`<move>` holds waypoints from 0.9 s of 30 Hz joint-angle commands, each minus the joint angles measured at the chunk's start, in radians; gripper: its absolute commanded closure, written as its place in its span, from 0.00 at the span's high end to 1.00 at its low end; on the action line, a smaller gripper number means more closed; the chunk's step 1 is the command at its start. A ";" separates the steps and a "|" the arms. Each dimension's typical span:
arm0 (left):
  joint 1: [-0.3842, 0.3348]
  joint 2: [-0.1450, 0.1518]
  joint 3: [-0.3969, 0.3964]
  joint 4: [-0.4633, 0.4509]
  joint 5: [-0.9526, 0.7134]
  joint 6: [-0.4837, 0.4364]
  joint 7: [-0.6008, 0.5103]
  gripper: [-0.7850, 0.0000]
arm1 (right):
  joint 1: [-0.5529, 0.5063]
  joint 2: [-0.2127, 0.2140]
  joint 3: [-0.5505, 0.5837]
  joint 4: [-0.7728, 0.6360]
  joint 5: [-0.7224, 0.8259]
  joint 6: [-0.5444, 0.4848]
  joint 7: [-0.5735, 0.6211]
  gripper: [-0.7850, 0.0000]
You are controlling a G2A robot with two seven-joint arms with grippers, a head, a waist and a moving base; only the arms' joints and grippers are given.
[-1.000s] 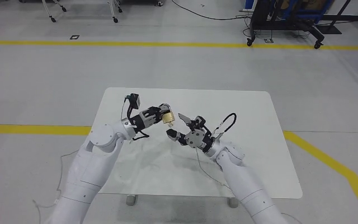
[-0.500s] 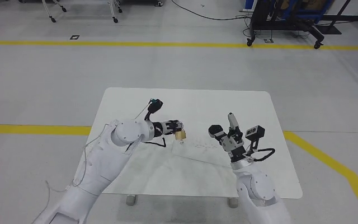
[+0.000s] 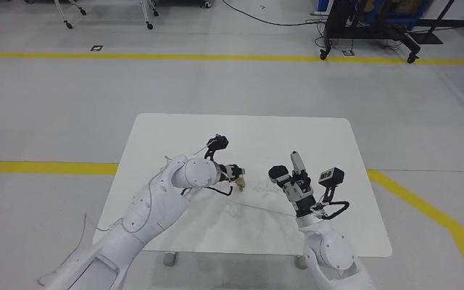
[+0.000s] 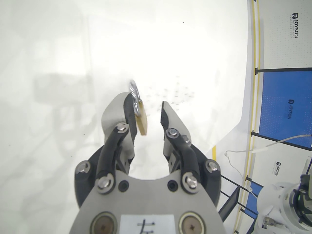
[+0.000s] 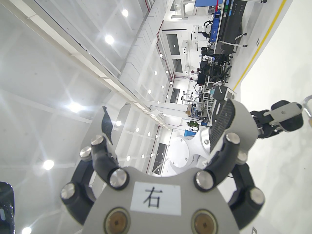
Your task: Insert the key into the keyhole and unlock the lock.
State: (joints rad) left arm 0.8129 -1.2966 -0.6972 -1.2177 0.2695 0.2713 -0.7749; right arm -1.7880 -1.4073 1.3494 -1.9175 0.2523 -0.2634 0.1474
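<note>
Left gripper (image 4: 146,102) above table (image 3: 326,138), jaws apart, brass padlock (image 4: 141,122) between them; right gripper (image 5: 165,105) empty, jaws spread, pointing upward.

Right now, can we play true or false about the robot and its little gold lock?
1. The padlock is brass-coloured with a silver shackle. True.
2. The right jaws are clamped on the padlock. False: they stand open with nothing between them.
3. The padlock leans against one pad of the left jaws. True, and the other pad stands apart from it.
4. The table is black. False: it is white.
5. The right jaws point down at the table. False: they point up toward the ceiling lights.
</note>
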 commanded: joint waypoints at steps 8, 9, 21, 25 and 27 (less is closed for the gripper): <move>0.000 -0.006 -0.043 0.005 -0.042 -0.048 0.031 1.00 | 0.000 0.000 0.000 0.000 0.000 0.000 0.000 1.00; 0.006 -0.003 -0.063 -0.002 -0.059 -0.063 0.039 1.00 | 0.000 0.000 0.000 0.000 0.000 0.000 0.000 1.00; 0.205 0.075 -0.343 -0.225 -0.015 -0.266 0.206 1.00 | 0.000 -0.002 0.038 -0.014 -0.041 -0.051 -0.112 1.00; 0.284 0.095 -0.432 -0.310 0.061 -0.296 0.343 1.00 | -0.031 -0.009 0.050 -0.048 -0.082 -0.175 -0.264 1.00; 0.323 0.099 -0.471 -0.334 0.061 -0.308 0.414 1.00 | -0.046 -0.009 0.075 -0.062 -0.102 -0.245 -0.286 1.00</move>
State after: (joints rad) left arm 1.1114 -1.1994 -1.1448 -1.5394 0.3378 -0.0307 -0.4083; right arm -1.8253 -1.4170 1.4107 -1.9732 0.1608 -0.4640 -0.1326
